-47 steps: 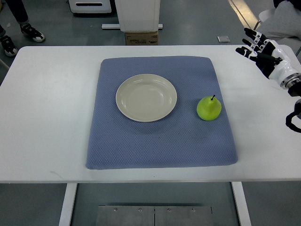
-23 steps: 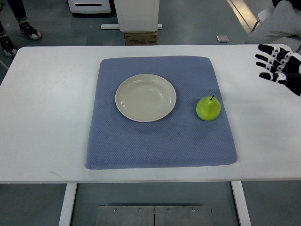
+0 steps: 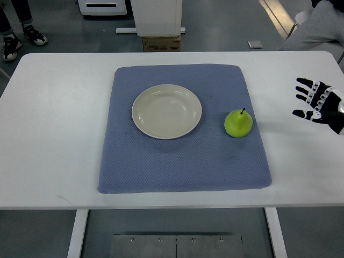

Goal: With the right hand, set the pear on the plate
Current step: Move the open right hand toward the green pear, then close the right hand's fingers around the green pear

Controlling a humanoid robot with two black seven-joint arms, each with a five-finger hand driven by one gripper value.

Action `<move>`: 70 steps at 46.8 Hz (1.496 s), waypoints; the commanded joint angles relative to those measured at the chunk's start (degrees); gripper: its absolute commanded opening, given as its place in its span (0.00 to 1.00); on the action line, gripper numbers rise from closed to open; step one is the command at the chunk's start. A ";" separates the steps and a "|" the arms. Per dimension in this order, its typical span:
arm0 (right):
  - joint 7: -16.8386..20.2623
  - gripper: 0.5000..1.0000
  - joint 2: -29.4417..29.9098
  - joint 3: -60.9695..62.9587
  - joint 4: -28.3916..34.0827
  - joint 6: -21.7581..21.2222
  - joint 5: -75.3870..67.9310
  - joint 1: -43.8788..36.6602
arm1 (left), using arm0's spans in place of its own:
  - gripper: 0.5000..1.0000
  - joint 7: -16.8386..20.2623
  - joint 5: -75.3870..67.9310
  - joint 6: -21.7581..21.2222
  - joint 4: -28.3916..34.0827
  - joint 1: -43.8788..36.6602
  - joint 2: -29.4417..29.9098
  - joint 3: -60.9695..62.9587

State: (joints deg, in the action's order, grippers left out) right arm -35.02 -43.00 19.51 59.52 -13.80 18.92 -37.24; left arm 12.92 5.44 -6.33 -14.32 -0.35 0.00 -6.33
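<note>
A green pear point(image 3: 238, 123) with a dark stem stands upright on the right part of a blue mat point(image 3: 183, 156). An empty cream plate point(image 3: 166, 111) sits on the mat to the pear's left, apart from it. My right hand point(image 3: 314, 102) hovers over the white table at the right edge, well to the right of the pear, fingers spread and holding nothing. The left arm does not show.
The white table point(image 3: 54, 134) carries only the mat. Beyond its far edge stand a cardboard box point(image 3: 161, 43) and a white machine base point(image 3: 157, 16). A person's shoes point(image 3: 21, 40) show at the top left, and grey cloth point(image 3: 322, 24) at the top right.
My right hand has come down the right edge from the table's far corner toward the pear's level, and its fingers have spread wider. Pear and plate have not moved.
</note>
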 commanded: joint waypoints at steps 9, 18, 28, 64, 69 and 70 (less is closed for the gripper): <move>0.02 1.00 4.51 -1.40 -0.19 4.83 5.68 0.42 | 1.00 0.00 0.00 0.00 0.00 0.00 0.00 0.00; 0.02 1.00 6.00 -3.07 -0.28 6.94 9.81 0.15 | 1.00 0.00 0.00 0.00 0.00 0.00 0.00 0.00; 0.02 1.00 8.11 -5.18 -0.46 11.16 10.70 -1.07 | 1.00 0.00 0.00 0.00 0.00 0.00 0.00 0.00; 0.02 0.82 12.86 -16.96 -1.95 19.42 10.87 -8.11 | 1.00 0.00 0.00 0.00 0.00 0.00 0.00 0.00; 0.02 0.71 13.82 -19.42 -2.04 21.61 11.84 -9.43 | 1.00 0.00 0.00 0.00 0.00 0.00 0.00 0.00; 0.02 0.69 13.91 -20.03 -2.04 21.97 11.93 -9.69 | 1.00 0.00 0.00 0.00 0.00 0.00 0.00 0.00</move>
State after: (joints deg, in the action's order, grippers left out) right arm -35.00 -29.49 0.92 57.55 7.15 30.43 -46.34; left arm 12.92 5.45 -6.33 -14.33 -0.33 0.00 -6.33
